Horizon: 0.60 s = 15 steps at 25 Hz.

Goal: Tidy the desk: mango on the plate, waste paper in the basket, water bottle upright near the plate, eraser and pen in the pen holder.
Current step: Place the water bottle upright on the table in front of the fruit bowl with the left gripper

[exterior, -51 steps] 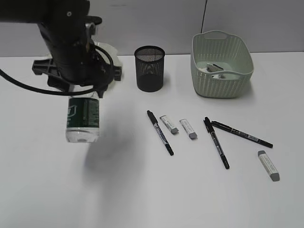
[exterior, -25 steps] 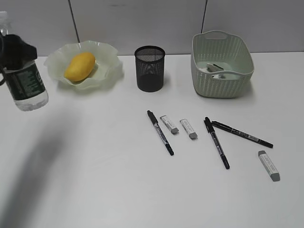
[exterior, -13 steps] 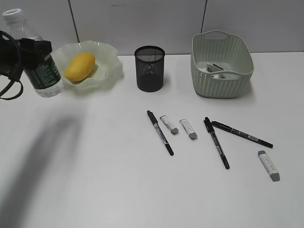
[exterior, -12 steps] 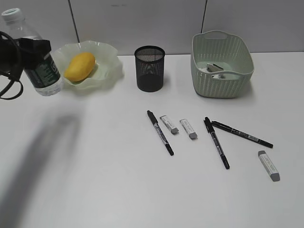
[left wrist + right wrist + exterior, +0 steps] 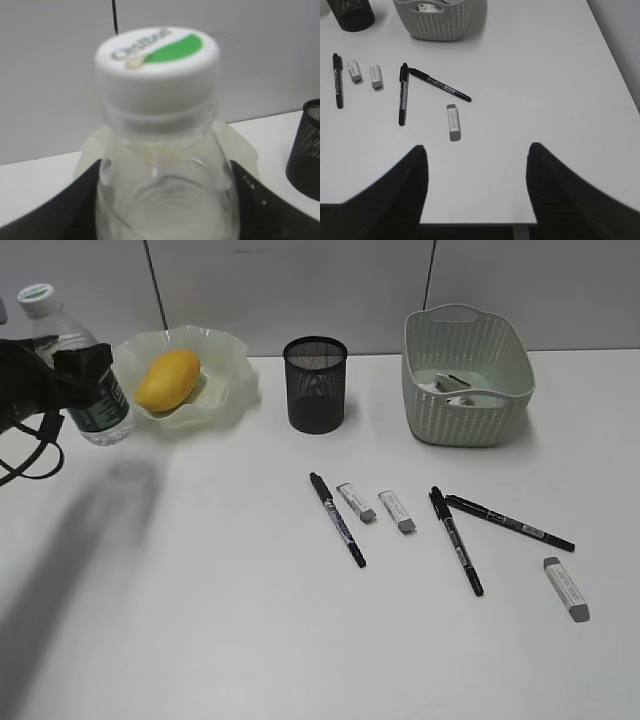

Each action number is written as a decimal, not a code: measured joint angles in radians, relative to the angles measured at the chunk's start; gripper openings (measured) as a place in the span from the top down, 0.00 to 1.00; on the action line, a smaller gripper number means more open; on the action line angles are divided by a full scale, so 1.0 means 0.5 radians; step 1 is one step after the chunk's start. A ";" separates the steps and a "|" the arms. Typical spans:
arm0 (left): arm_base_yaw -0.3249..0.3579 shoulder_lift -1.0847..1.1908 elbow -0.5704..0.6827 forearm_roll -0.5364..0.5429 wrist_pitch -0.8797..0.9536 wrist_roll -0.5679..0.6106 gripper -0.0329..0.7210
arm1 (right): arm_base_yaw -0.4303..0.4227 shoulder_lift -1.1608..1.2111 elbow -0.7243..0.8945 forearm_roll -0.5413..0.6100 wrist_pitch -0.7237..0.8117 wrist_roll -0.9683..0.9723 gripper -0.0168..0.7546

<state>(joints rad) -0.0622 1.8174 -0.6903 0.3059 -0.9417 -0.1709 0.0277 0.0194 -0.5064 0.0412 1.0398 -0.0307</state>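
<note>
I count three pens [image 5: 337,519], three erasers [image 5: 355,501]. Left tool [image 5: 70,380] grips water bottle [image 5: 85,375] at plate's [image 5: 235,370] nine o'clock; right tool [image 5: 475,170] spread, empty.

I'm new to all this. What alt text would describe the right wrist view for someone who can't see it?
Looking down past the open right gripper at a white desk: three black pens and three erasers lie scattered. At the top edge stand a pale green basket and a black mesh pen holder.
</note>
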 joint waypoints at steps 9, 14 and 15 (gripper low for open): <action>0.000 0.275 0.000 -0.004 -0.172 0.008 0.29 | 0.000 0.000 0.000 -0.050 0.000 0.061 0.34; 0.000 0.340 0.000 0.044 -0.251 0.008 0.29 | 0.000 0.000 0.000 -0.057 0.000 0.061 0.34; 0.000 0.342 0.000 0.069 -0.248 0.008 0.29 | 0.000 0.000 0.000 -0.057 0.000 0.061 0.34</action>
<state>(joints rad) -0.0622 1.9886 -0.6903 0.3403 -1.0658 -0.1668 0.0277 0.0194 -0.5064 0.0126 1.0398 0.0000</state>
